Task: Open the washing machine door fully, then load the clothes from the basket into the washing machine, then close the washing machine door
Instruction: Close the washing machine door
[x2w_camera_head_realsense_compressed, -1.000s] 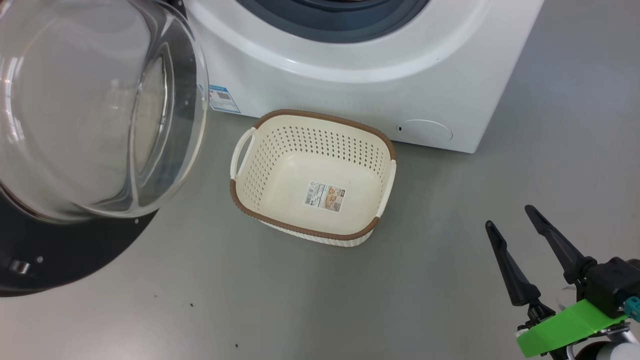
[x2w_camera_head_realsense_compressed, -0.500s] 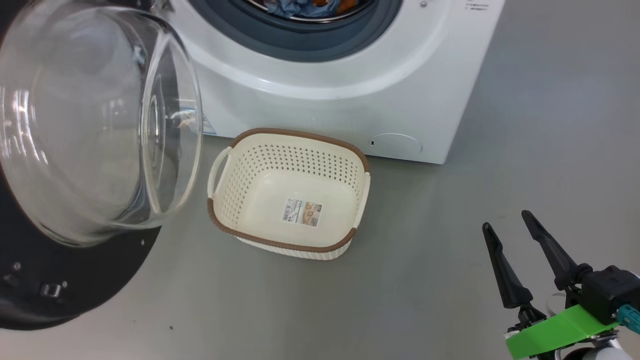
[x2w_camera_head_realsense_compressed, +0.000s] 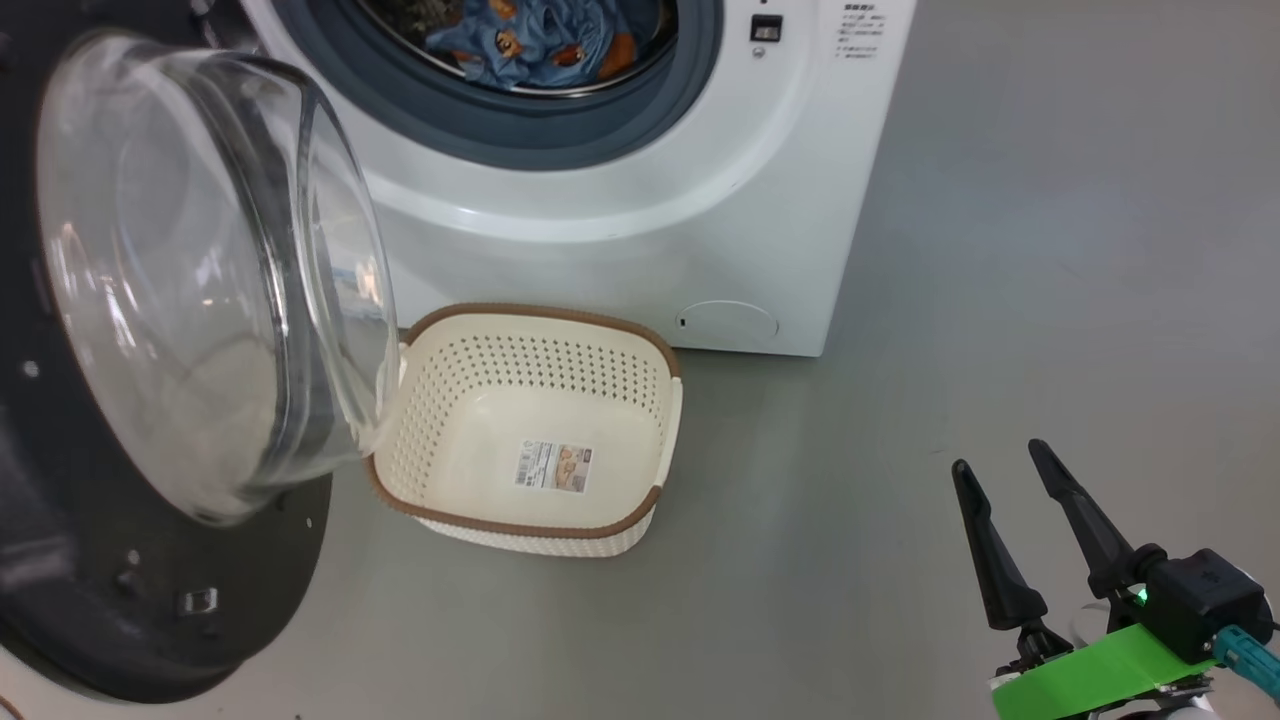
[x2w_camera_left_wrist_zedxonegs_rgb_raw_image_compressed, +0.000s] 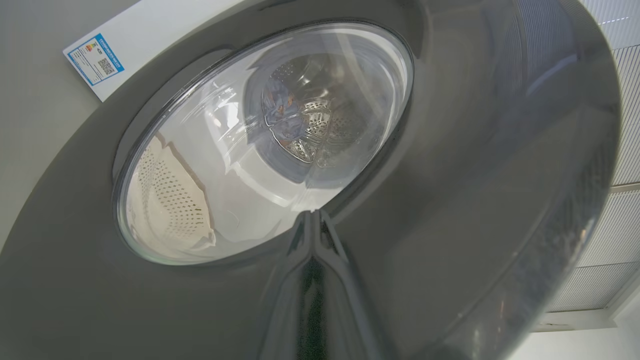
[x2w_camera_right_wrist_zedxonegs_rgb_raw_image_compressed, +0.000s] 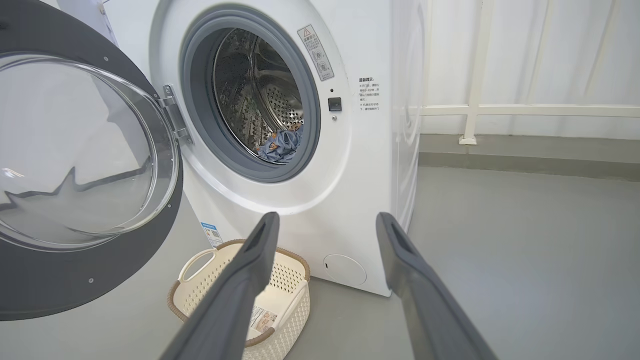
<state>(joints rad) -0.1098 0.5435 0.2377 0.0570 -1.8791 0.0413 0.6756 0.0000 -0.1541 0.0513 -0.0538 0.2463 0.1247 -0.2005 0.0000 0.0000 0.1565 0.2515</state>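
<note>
Our left gripper (x2w_camera_left_wrist_zedxonegs_rgb_raw_image_compressed: 313, 220) has its two fingers pressed together with nothing held. The tips sit right up against the glossy black ring of the washing machine door (x2w_camera_left_wrist_zedxonegs_rgb_raw_image_compressed: 450, 200), at six o'clock of its glass bowl (x2w_camera_left_wrist_zedxonegs_rgb_raw_image_compressed: 240, 100). We cannot tell whether they touch it.

Our right gripper (x2w_camera_head_realsense_compressed: 998, 458) hangs over the grey floor (x2w_camera_head_realsense_compressed: 1050, 250), fingers wide apart and nothing between them. From it, in the head view, the basket (x2w_camera_head_realsense_compressed: 530, 313) sits on the floor at nine o'clock, well apart, with a barcode sticker (x2w_camera_head_realsense_compressed: 553, 466) on its bottom.

The door stands swung open at nine o'clock of the basket, and in that view its glass bulge overlaps the basket's left rim. The washing machine (x2w_camera_head_realsense_compressed: 640, 230) stands at twelve o'clock of the basket, just behind it. The clothes (x2w_camera_head_realsense_compressed: 540, 45), light blue with orange-brown faces, lie inside its steel drum (x2w_camera_right_wrist_zedxonegs_rgb_raw_image_compressed: 260, 100).
</note>
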